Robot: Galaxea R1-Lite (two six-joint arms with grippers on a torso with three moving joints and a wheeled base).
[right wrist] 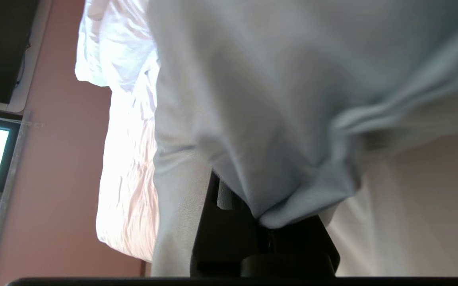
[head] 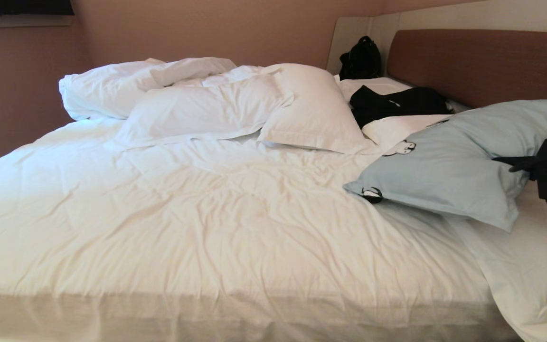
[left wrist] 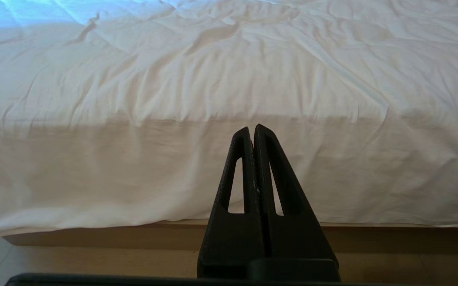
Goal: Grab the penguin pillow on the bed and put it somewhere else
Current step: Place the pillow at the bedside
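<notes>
Black clothing (head: 397, 104) and white pillows (head: 254, 104) lie beside the penguin pillow (head: 454, 166).

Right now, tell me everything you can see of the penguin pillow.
The pillow is pale blue-grey soft cloth with a flat flanged edge; small black-and-white penguin prints show at two spots along its edge. It lies plump and tilted on the bed near the headboard, one end over a white pillow. The right tool is shut on its cloth.

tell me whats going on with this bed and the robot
The robot's right pincer has shut on the near edge of the pale blue-grey rectangular penguin pillow, which lies at the right side of the large white-sheeted bed. The left pincer is shut and parked low by the bed's front edge.
</notes>
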